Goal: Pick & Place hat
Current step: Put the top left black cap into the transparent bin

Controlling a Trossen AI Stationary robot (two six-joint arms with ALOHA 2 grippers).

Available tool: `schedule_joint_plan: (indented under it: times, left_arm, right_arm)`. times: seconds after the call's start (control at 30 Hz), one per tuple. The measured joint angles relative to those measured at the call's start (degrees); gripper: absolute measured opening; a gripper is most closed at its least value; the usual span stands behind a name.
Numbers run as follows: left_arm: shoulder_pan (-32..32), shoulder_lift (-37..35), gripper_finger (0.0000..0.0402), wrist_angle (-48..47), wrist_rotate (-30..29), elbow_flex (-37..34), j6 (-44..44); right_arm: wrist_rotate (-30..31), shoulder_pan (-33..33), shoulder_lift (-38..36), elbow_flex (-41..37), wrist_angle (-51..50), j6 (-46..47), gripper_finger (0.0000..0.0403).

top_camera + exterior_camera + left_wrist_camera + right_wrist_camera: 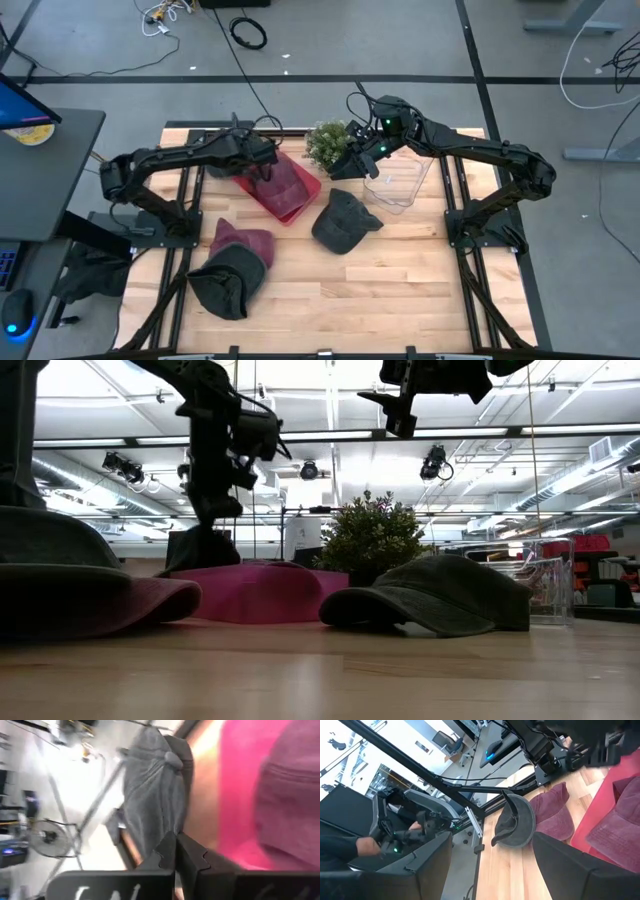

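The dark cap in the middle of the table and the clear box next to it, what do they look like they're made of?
The dark cap looks like soft, matte washed cotton or canvas: it slumps and creases, with no shine. The clear box appears to be rigid transparent plastic: the wooden table shows through it, and its edges catch light.

Potted plant beside clear box (both upright).

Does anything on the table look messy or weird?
The pink bin sits crooked to the table edges. In the near left corner, a maroon hat and a dark hat lie in an overlapping heap. Another dark cap lies alone mid-table. Nothing looks broken.
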Motion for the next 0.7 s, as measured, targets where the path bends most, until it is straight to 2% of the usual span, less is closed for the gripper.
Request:
schedule_joint_plan:
  times: [0.1,0.37,0.7]
  left_arm:
    - [0.33,-4.18,0.0004,-1.21,-4.05,0.01,0.90]
    - [-0.56,-18.48,0.0002,0.47,-6.57,3.57,2.19]
    - [-7.14,-32.87,0.0002,17.96,-5.87,7.43,7.71]
  right_arm:
    - [0.00,0.00,0.00,0.00,0.00,0.00,0.0279]
    - [-0.02,0.00,0.00,0.00,-0.02,-0.17,0.0279]
    - [-0.04,0.00,0.00,0.00,2.60,-0.20,0.0279]
